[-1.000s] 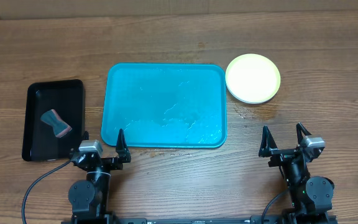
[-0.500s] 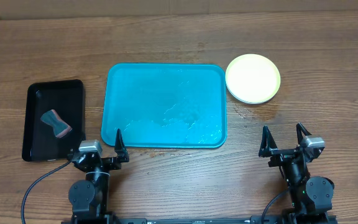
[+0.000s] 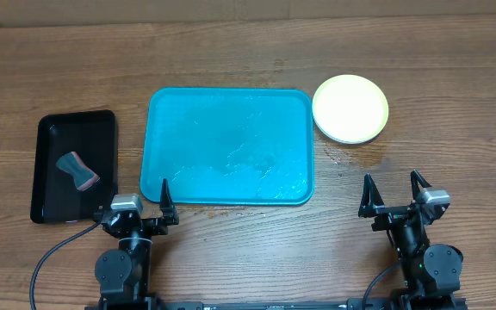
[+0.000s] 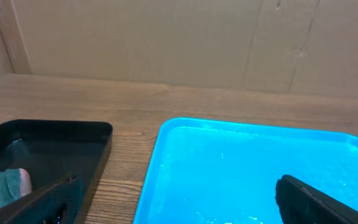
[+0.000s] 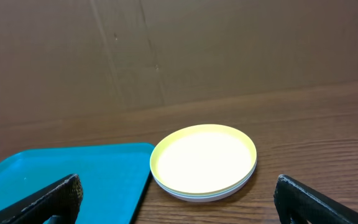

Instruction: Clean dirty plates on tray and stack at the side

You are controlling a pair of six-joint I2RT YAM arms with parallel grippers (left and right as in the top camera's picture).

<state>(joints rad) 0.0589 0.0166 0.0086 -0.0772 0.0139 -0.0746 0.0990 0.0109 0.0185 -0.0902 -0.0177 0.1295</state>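
The teal-blue tray (image 3: 228, 146) lies in the middle of the table, with nothing on it but wet streaks. To its right, off the tray, the plates (image 3: 350, 108) sit in one stack, the yellow-green one on top and paler rims under it (image 5: 204, 160). My left gripper (image 3: 139, 195) rests open at the tray's near left corner, holding nothing. Its fingers frame the tray (image 4: 253, 162) in the left wrist view. My right gripper (image 3: 393, 191) stands open near the front edge, short of the plates and apart from them, with nothing between its fingers.
A black tray (image 3: 76, 164) at the left holds a sponge (image 3: 77, 170), also seen in the left wrist view as sponge (image 4: 5, 186). A cardboard wall closes the far side of the table. Small wet spots lie on the wood by the plates.
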